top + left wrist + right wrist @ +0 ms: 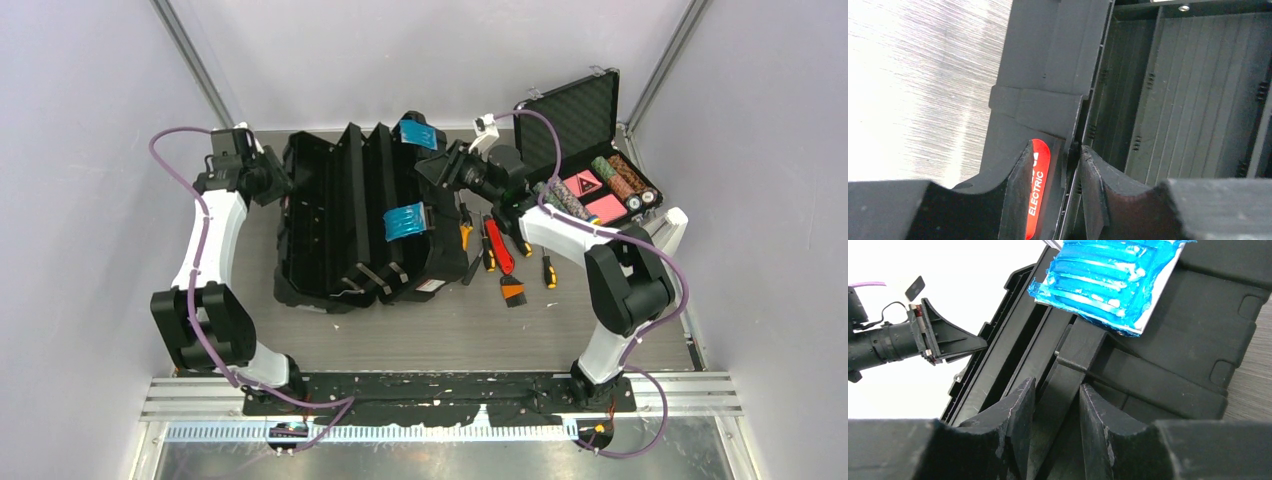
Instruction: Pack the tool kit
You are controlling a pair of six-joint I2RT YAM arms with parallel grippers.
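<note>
Straddling toolbox (340, 215) walls, left claw (1057, 146) at left rim, right claw (1056, 384) seemingly gripping

A lab test cell: bare pale walls (90, 110), aluminium corner posts (196, 62), brushed-metal table (480, 340), mounting plate (440, 393) on its near edge.

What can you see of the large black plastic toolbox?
The large black plastic toolbox lies open on the table, ribbed inside, two blue latches on its right half, a red ELECTRIC label on its left wall. The left gripper straddles that wall, grip unclear; the right gripper is shut on a black bar of it. Small red and yellow hand tools lie outside it.
</note>
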